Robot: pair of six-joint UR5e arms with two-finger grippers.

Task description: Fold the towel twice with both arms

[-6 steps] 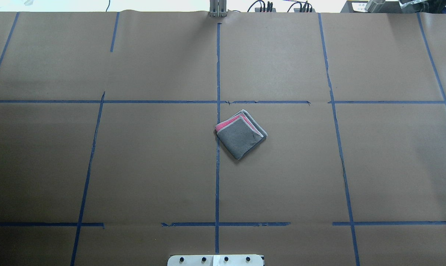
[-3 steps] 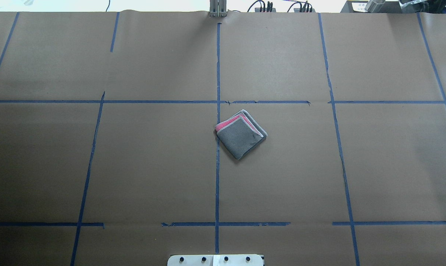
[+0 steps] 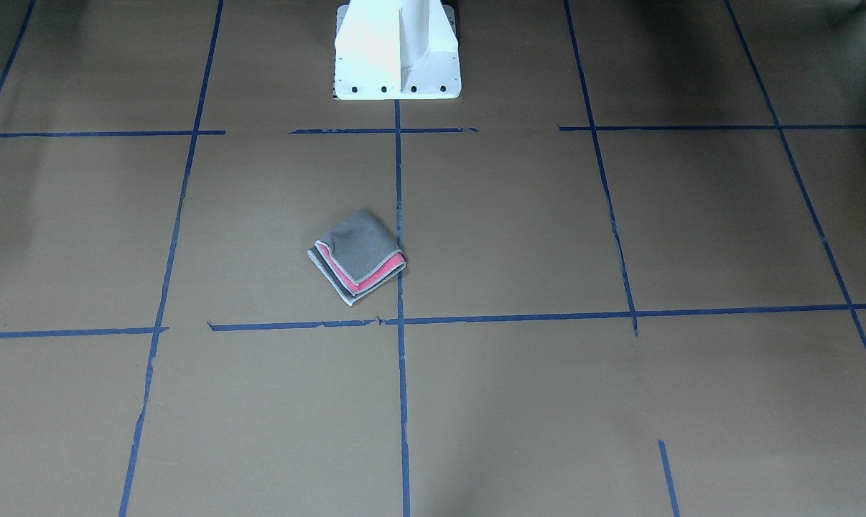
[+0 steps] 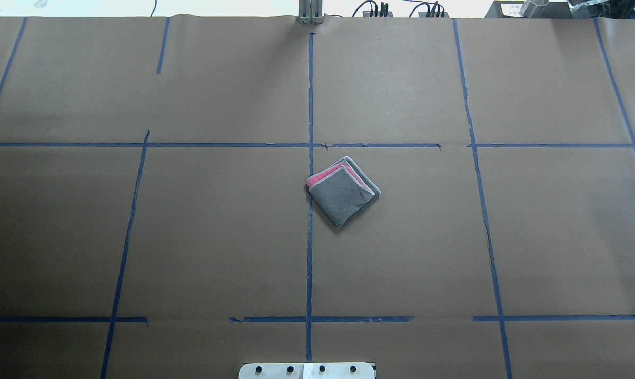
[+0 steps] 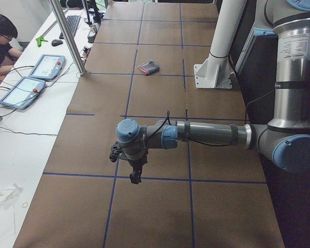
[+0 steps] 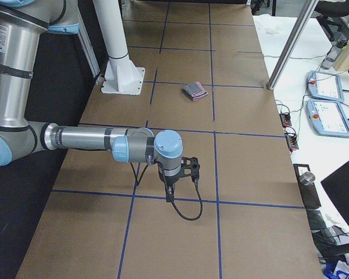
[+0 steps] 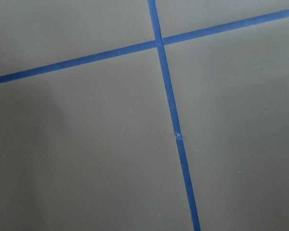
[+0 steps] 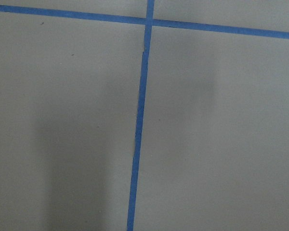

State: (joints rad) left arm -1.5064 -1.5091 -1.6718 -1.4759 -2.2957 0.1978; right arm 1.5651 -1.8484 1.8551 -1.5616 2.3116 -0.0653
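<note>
The left claw (image 5: 136, 174) hangs over one end of the worktop (image 4: 191, 237) and the right claw (image 6: 170, 193) over the other; I cannot tell whether either is open. Well beyond both, mid-worktop, the towel (image 4: 343, 196) lies folded, grey face up. It sits diamond-wise and roughly square, one corner pointing at the white pedestal (image 4: 307, 371).

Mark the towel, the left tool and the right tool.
towel (image 4: 341, 199): overhead view, grey top face.
left tool (image 5: 136, 179): exterior left view, at fingertips.
right tool (image 6: 169, 197): exterior right view, at fingertips.
</note>
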